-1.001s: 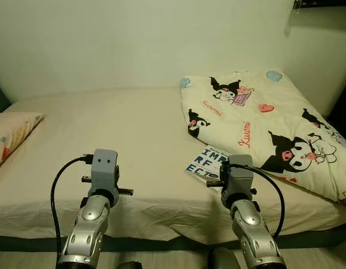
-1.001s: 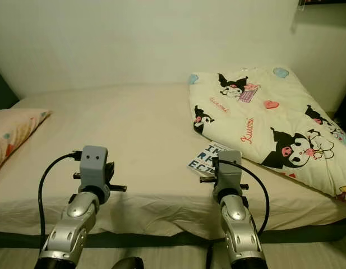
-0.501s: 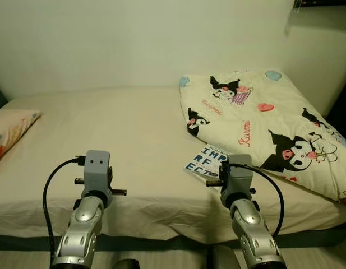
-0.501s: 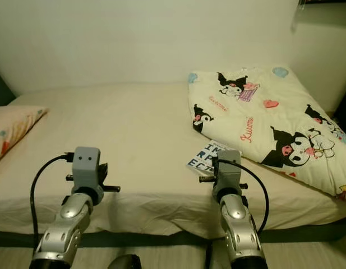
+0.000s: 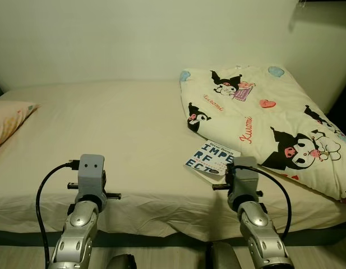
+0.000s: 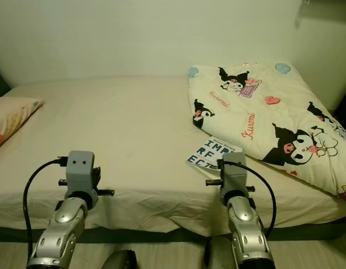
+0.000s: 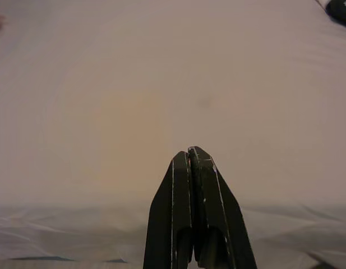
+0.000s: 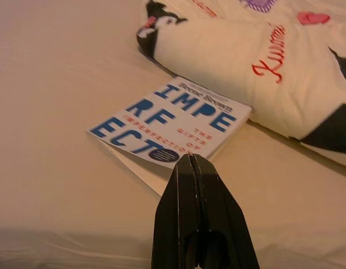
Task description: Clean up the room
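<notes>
One white book (image 8: 171, 129), blue block lettering, on bed (image 5: 133, 129); both grippers closed, empty.

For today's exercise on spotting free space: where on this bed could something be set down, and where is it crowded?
The bare sheet between the pillow and the quilt is free. The quilt covers the right side, with the book at its edge, just ahead of the right gripper.
</notes>
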`<state>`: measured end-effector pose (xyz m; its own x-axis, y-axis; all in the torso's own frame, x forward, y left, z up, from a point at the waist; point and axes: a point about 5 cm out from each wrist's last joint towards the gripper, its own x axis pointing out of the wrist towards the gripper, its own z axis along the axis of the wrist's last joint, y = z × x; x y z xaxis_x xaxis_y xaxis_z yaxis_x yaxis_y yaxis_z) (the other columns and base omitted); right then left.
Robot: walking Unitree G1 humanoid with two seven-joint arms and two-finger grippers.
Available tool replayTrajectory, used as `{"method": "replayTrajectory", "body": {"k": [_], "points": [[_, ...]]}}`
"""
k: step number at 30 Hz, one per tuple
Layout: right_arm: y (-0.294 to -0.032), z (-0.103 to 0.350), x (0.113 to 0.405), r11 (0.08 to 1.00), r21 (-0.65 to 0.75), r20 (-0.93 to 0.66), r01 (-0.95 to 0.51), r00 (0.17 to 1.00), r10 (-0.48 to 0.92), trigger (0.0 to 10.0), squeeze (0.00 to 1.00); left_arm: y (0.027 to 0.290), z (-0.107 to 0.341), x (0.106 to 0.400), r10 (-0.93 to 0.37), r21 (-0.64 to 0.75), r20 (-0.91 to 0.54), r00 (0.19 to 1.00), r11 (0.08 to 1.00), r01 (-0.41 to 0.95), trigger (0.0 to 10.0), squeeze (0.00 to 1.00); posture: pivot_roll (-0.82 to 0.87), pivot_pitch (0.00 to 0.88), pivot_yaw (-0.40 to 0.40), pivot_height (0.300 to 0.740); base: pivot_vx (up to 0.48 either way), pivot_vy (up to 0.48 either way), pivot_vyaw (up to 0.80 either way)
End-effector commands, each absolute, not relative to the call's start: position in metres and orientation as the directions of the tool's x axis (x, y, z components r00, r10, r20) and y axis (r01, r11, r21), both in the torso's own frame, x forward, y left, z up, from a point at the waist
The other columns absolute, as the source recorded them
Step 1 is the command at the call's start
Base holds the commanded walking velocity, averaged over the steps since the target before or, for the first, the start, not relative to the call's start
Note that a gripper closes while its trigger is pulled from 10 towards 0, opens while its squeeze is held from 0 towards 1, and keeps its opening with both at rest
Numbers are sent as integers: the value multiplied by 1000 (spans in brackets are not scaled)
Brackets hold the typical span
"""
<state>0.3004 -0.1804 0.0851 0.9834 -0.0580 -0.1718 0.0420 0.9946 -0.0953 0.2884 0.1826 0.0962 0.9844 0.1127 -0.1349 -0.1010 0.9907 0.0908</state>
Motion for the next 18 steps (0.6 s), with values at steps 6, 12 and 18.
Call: {"method": "replayTrajectory", "body": {"k": [6,12,18], "points": [[-199,78,296,981,-127,-221,149,960,-174,10000,0,174,87,281,92,83,-162,982,993,-79,10000,0,-97,149,12,585,0,0,0],[-207,95,316,982,-63,-201,176,962,-186,10000,0,169,89,284,46,68,-152,987,997,-36,10000,0,-113,186,32,575,0,0,0],[-208,89,316,978,-17,-237,206,950,-204,10000,0,174,90,282,43,85,-141,989,996,-31,10000,0,-125,197,41,550,0,0,0]]}}
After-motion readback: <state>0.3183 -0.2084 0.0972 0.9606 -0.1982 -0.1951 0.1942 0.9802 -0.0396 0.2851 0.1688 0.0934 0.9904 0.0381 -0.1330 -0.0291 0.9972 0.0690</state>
